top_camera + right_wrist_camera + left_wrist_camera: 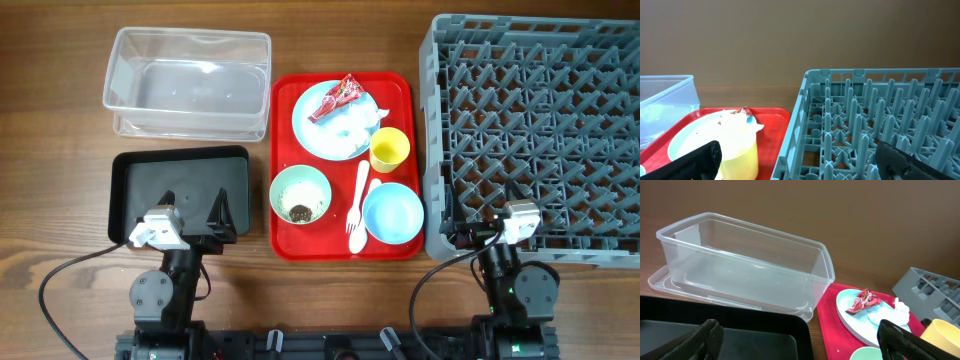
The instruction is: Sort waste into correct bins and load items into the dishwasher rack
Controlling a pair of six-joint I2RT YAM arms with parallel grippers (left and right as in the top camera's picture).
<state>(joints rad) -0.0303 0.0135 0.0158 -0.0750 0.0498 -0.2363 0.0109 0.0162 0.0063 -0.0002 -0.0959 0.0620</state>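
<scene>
A red tray [285, 150] holds a light blue plate [312, 128] with a red wrapper [338, 96] and white tissue [362, 122], a yellow cup [389, 149], a pale green bowl [300, 194] with crumbs, a light blue bowl [393, 213], and a white fork and spoon [358, 205]. The clear tub [188, 82] is at the back left, the black tray [180, 190] in front of it. The grey rack [540, 135] is at the right. My left gripper [802, 342] is open over the black tray. My right gripper [800, 162] is open at the rack's near left corner.
The wooden table [60, 150] surrounds everything. In the left wrist view the plate [855, 317] and wrapper [864, 301] lie to the right of the tub [745, 262]. In the right wrist view the yellow cup [737, 150] stands left of the rack [880, 120].
</scene>
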